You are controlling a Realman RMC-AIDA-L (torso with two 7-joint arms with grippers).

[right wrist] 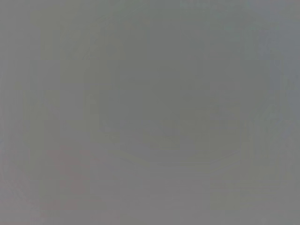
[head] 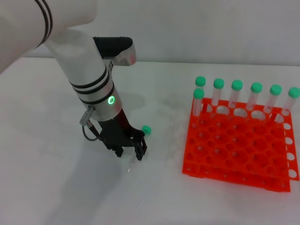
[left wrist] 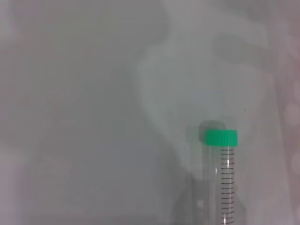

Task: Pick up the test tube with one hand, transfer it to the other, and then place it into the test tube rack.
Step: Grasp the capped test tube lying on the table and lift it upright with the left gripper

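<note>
Left of the bright orange square plastic rack, the black left claw gripper straddles, fingers spread, the slim clear green-capped test tube on the table, the pick-up step, needing closure next.

The head camera is looking down from above across the white tabletop. The left wrist camera is hovering close over the same surface. The right wrist camera is showing only blank grey.

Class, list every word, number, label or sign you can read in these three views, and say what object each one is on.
No readable text in any view.
Test tube: black graduation lines along its side, no legible numbers beside them.
Left gripper: its wrist bears a glowing green ring symbol, not a word.
Test tube rack: no lettering visible.
Right wrist view: plain grey, nothing to read.
</note>
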